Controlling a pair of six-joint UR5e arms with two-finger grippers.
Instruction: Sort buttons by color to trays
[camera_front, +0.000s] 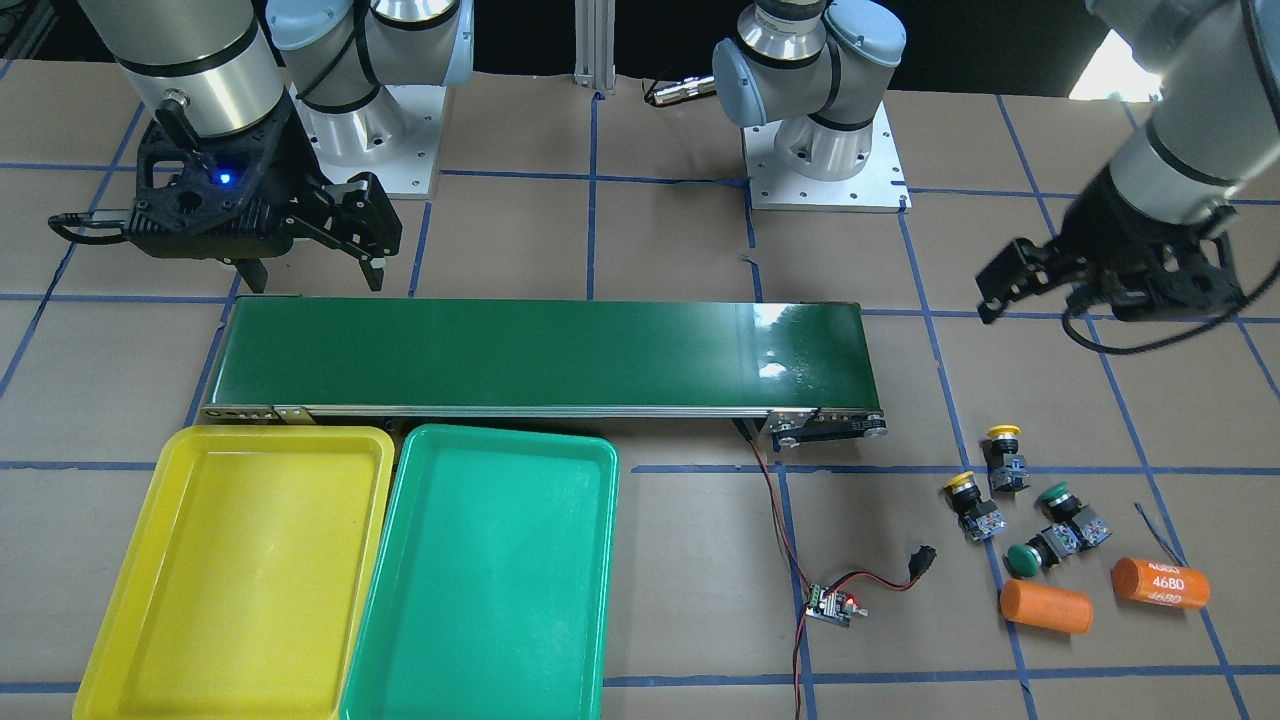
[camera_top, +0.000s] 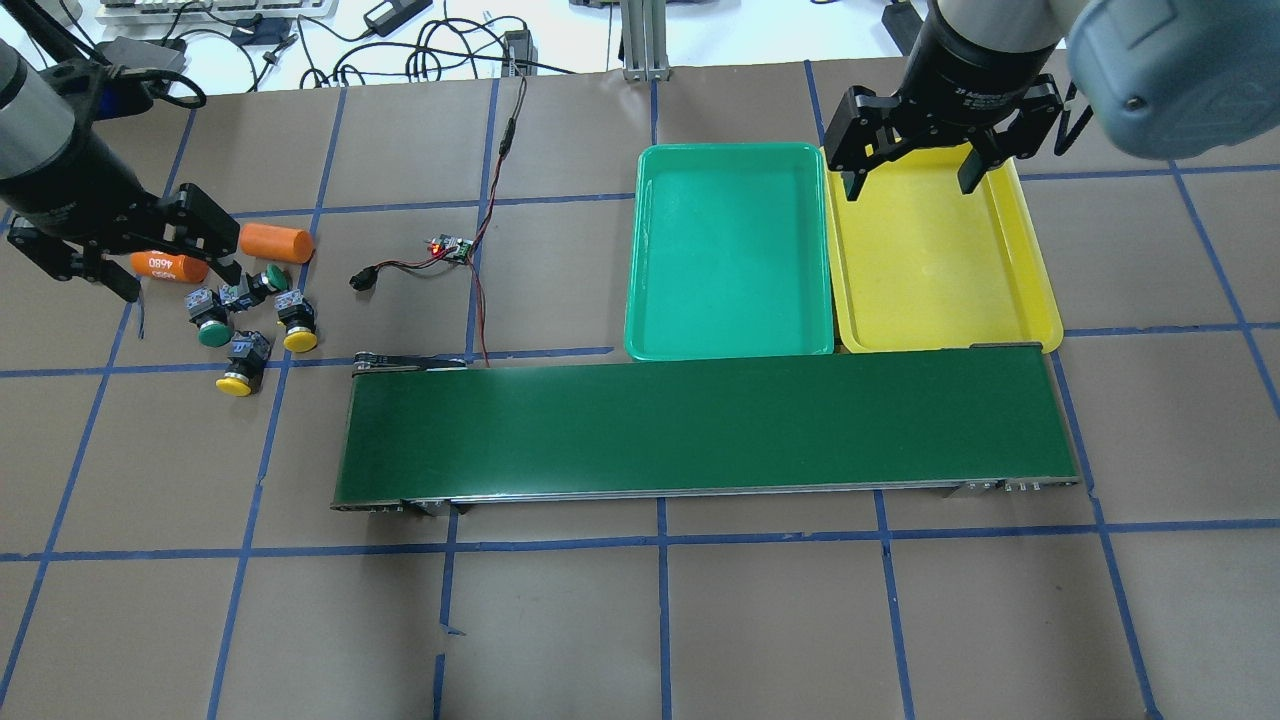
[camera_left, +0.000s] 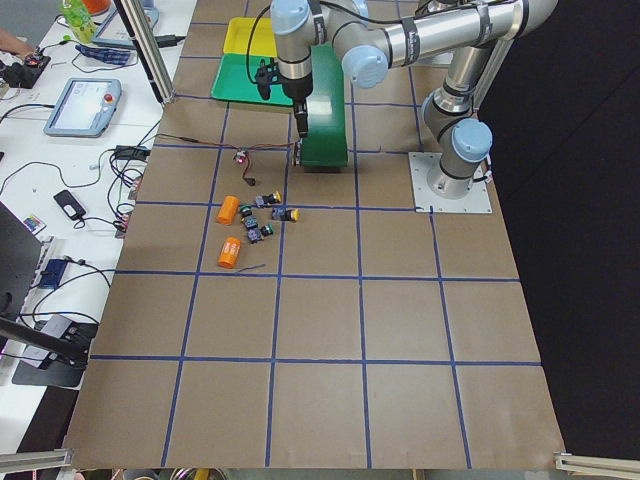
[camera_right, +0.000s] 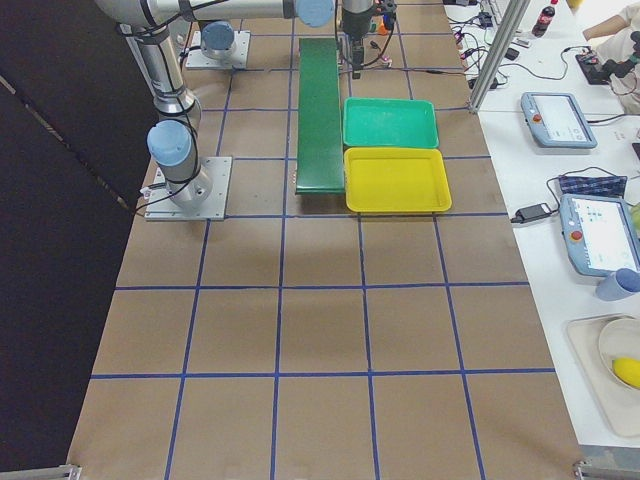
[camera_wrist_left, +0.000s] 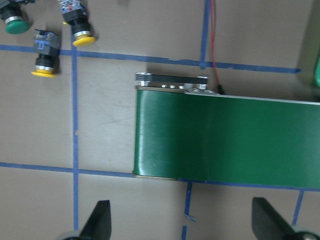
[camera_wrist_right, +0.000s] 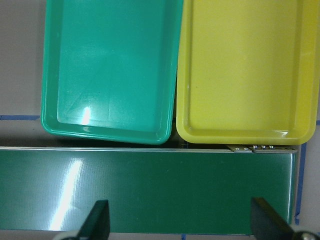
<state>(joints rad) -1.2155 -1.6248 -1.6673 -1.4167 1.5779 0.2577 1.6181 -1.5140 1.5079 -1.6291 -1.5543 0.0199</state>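
The buttons lie together on the brown table off the conveyor's end: two yellow-capped ones (camera_top: 240, 366) (camera_top: 298, 326) and two green-capped ones (camera_top: 208, 320) (camera_top: 262, 285). They also show in the front view, yellow (camera_front: 1004, 456) (camera_front: 971, 505) and green (camera_front: 1066, 512) (camera_front: 1036, 553). My left gripper (camera_top: 172, 278) hangs open above the table just beyond them, holding nothing. The yellow tray (camera_top: 940, 260) and the teal tray (camera_top: 730, 250) lie side by side, both empty. Over the yellow tray's far end my right gripper (camera_top: 913, 183) is open and holds nothing.
A long dark-green conveyor belt (camera_top: 700, 425) runs alongside the trays. Two orange cylinders (camera_top: 276, 242) (camera_top: 168, 265) lie beside the buttons. A small circuit board (camera_top: 450, 248) with red and black wires sits near the belt's end.
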